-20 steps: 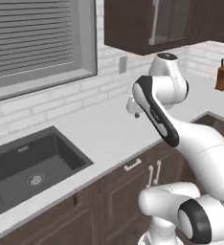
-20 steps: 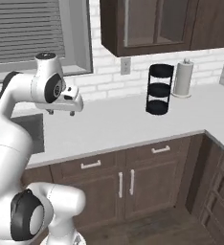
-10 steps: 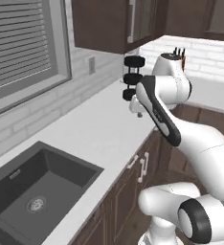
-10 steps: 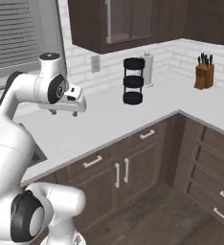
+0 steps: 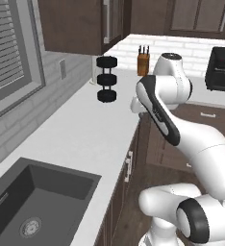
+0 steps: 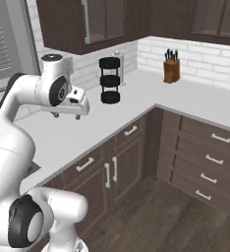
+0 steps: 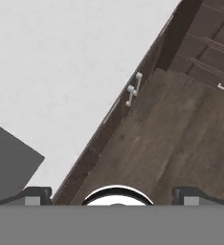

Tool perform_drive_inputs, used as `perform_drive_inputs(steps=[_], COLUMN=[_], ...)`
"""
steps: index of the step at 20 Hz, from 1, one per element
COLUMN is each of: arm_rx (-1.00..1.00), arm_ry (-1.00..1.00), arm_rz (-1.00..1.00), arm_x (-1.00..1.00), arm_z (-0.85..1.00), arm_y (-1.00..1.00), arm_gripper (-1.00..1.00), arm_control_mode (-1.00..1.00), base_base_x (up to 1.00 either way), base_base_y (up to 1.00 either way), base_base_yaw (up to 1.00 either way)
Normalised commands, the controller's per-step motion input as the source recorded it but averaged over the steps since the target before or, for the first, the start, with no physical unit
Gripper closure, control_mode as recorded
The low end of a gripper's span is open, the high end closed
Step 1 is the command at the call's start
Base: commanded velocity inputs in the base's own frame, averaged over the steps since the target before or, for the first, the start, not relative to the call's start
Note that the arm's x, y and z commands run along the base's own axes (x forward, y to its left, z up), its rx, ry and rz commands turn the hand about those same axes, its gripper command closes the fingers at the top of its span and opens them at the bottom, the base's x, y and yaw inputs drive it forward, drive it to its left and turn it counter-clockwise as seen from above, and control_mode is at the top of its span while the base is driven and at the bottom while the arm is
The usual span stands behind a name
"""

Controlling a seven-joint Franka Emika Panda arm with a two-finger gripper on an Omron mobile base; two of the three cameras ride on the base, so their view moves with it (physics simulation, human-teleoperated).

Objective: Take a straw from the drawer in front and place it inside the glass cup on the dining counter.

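My gripper hangs over the front edge of the white kitchen counter, pointing down. In the hand view its two dark fingertips stand far apart at the bottom with nothing between them, so my gripper is open and empty. Closed dark brown drawers with white handles sit under the counter on the right; which one holds the straw I cannot tell. The straw, the glass cup and the dining counter are out of view.
A black three-tier stand and a knife block stand at the counter's back. The dark sink lies at the lower left. A black appliance sits far right. Wood floor stretches below the cabinet door handles.
The whole picture has swung: the base turned, so window and sink slid left and the counter corner with knife block and drawers came into view. The arm keeps its pose, gripper still open.
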Motion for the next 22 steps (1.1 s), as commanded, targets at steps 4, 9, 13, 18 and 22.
perform_drive_inputs(steps=[4, 9, 13, 18, 22], arm_rx=[0.01, 0.16, 0.28, 0.31, 0.33], arm_ry=[0.05, 0.00, 0.00, 0.00, 0.00], arm_rz=[-0.36, -0.26, -0.17, -0.06, -0.01], arm_x=[0.00, -0.02, -0.09, -0.02, 0.00], arm_z=[-0.02, -0.18, -0.46, -0.76, -0.79], arm_y=[-0.09, -0.89, -0.97, -0.72, -0.30], arm_gripper=[-1.00, -1.00, -1.00, -1.00, -1.00], arm_control_mode=[-1.00, -1.00, -1.00, -1.00, -1.00], base_base_x=[0.00, 0.00, 0.00, 0.00, 0.00], base_base_y=[0.00, 0.00, 0.00, 0.00, 0.00], base_base_yaw=[0.00, 0.00, 0.00, 0.00, 0.00])
